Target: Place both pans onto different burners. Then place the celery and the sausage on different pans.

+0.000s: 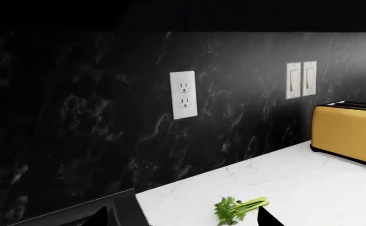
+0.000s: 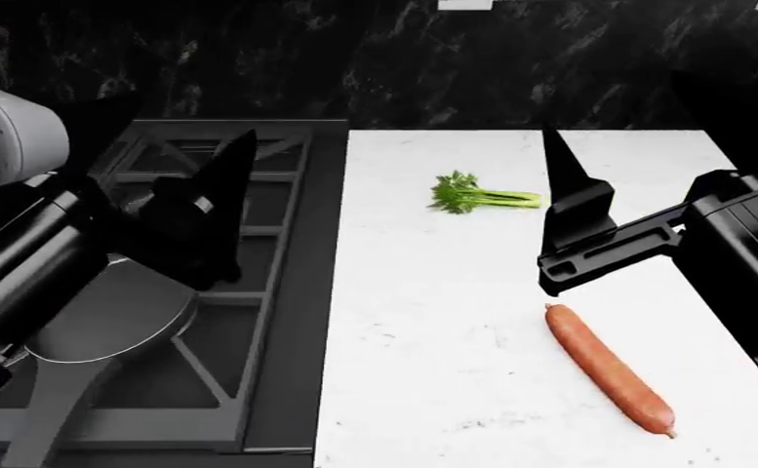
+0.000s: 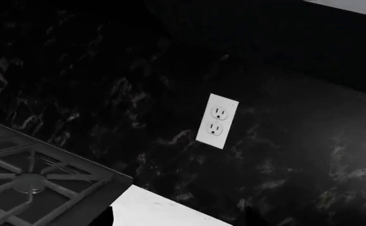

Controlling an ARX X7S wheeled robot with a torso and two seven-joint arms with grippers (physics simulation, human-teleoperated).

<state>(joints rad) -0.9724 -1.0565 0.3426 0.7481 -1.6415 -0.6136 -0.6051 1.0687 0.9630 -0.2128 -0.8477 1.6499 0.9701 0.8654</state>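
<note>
Both hands' state unclear; celery just beside right hand, sausage below.

Matte black blocky arms with pointed black fingers; pale grey rounded shell on the left arm.
</note>
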